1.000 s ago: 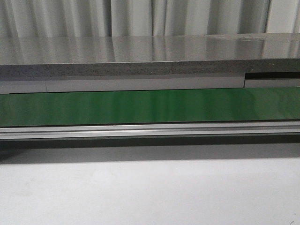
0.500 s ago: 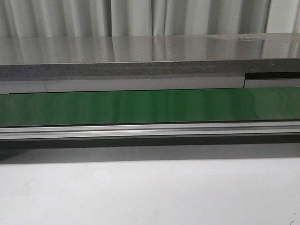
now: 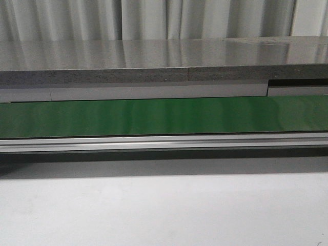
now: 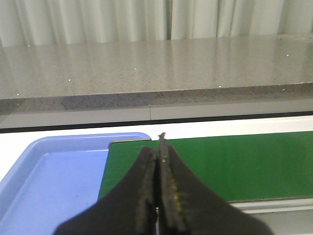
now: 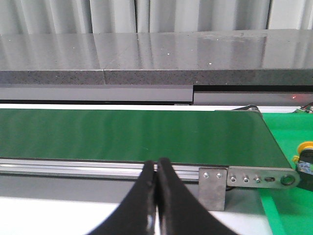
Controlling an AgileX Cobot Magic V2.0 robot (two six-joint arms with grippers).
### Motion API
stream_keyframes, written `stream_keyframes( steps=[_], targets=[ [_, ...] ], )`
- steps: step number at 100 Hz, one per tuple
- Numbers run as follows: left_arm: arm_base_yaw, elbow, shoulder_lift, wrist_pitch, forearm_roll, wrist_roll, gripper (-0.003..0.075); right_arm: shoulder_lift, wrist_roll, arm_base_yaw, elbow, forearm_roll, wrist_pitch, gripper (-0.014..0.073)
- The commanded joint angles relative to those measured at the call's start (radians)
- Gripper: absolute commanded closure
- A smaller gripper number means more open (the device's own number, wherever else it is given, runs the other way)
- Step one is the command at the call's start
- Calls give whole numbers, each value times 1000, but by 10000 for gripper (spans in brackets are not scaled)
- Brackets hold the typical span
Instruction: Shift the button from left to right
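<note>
Pale pleated curtains hang behind a grey speckled counter, and below it a green conveyor belt runs across the whole front view, with bare white tabletop nearest you. Start with your left gripper: its dark fingers are pressed together with nothing between them, and it hovers in front of the left end of the belt, just beside a light blue tray. That tray holds nothing you can see in its visible part. Your right gripper is likewise pinched closed and empty, poised in front of the belt's aluminium side rail, near the metal end bracket with its row of screws. Neither gripper appears in the front view, so both arms sit back, held well above the table. The button shows only at the far edge of the right wrist view: a yellow-orange head on a black body, resting on a brighter green surface past the belt's right end. Judging by that, it already lies toward the right side, well apart from both grippers. No button is visible on the belt or in the tray.
</note>
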Motion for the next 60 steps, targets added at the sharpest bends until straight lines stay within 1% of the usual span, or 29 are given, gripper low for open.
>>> stream_keyframes(
  steps=[1,5,11,17,37,60],
  targets=[
    [-7,-14,7,-88,109,-146,741,-20,1,0,-16,-8,-84,662],
    [-7,-5,5,-97,209,-235,741,-20,1,0,-16,-8,-84,662],
    [-9,16,-2,-107,369,-411,741,-20,1,0,-16,-8,-84,662],
    [-9,38,-15,-133,460,-528,741,-20,1,0,-16,-8,-84,662],
    [-9,140,-74,-245,472,-540,741,-20,1,0,-16,-8,-84,662],
    [-9,244,-184,-250,466,-541,741,-20,1,0,-16,-8,-84,662]
  ],
)
